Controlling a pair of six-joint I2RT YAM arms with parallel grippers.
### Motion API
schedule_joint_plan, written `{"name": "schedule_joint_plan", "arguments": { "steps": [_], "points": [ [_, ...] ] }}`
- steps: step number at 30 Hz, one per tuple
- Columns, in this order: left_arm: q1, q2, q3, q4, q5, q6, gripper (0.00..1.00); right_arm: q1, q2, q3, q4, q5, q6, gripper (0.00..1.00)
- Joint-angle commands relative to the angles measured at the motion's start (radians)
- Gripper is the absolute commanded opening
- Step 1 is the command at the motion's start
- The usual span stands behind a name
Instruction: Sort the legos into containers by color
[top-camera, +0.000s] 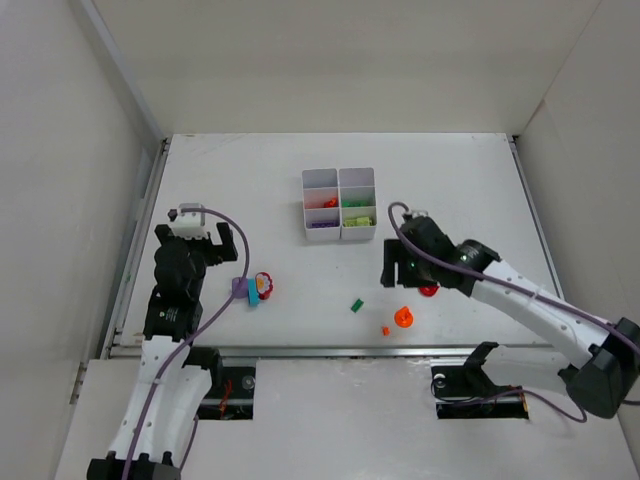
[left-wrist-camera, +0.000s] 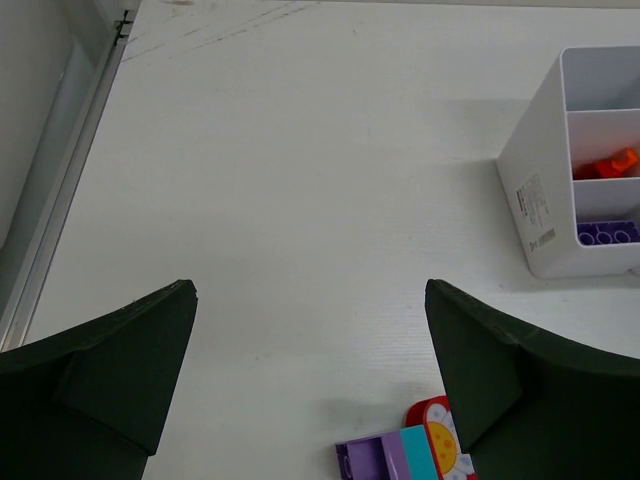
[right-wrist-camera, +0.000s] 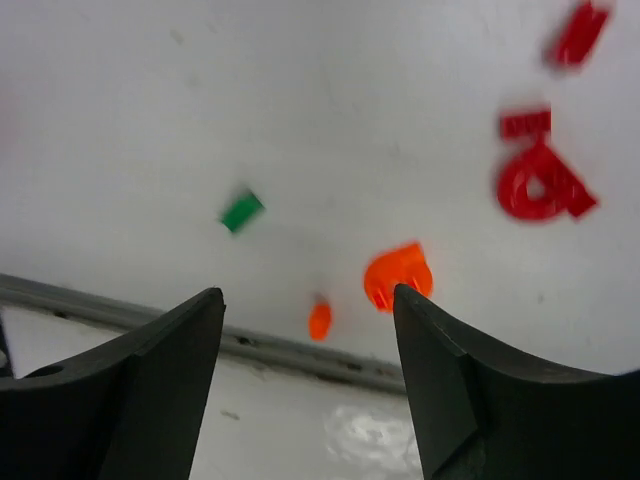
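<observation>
Between the right gripper's (right-wrist-camera: 308, 295) fingers nothing is held: its jaws stand apart above the table (top-camera: 250, 180), near the front edge. Just past the gap lies a tiny orange bit (right-wrist-camera: 319, 320), and beside it, close to the right finger, a larger orange piece (right-wrist-camera: 398, 275). A green brick (right-wrist-camera: 241, 211) lies a little farther out on the other side. Red pieces (right-wrist-camera: 540, 185) lie beyond the orange one, blurred in the wrist view; from above, one shows at the edge of the arm.

On the left side, the left gripper (left-wrist-camera: 308, 290) is also wide open and empty over bare table. A cluster (left-wrist-camera: 405, 455) of purple, teal and red legos lies near its right finger.

Farther back, mid-table, stands the tray (top-camera: 340, 240), well apart from both grippers. Its left column holds red-orange legos in the middle cell and purple ones in the near cell. Its right column holds green ones in the middle cell and lime ones in the near cell.
</observation>
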Motion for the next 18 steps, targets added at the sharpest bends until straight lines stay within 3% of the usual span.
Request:
{"name": "schedule_joint_plan", "arguments": {
  "steps": [1,6,10,15,16,17,18],
  "points": [
    [-0.012,-0.033,-0.008,0.039,0.044,0.001,0.96,-0.011,-0.121,-0.173,-0.057,-0.068,0.220,0.75],
    [-0.032,-0.042,-0.017,0.039,0.053,0.001,0.96,-0.049,-0.178,-0.275,-0.043,-0.100,0.251,0.77],
    [-0.032,-0.062,-0.017,0.039,0.053,-0.008,0.96,-0.050,-0.109,-0.298,-0.019,-0.091,0.225,0.77],
    [-0.032,-0.073,-0.026,0.039,0.053,-0.008,0.96,-0.050,0.043,-0.276,-0.026,-0.080,0.093,0.67],
    [-0.032,-0.073,-0.026,0.039,0.053,-0.008,0.96,-0.050,0.060,-0.264,-0.037,-0.059,0.079,0.64],
    [-0.032,-0.073,-0.026,0.039,0.053,-0.008,0.96,-0.050,0.076,-0.246,-0.057,-0.049,0.065,0.54],
    [-0.032,-0.073,-0.026,0.050,0.053,-0.008,0.96,-0.050,0.102,-0.236,-0.057,-0.049,0.042,0.53]
  ]
}}
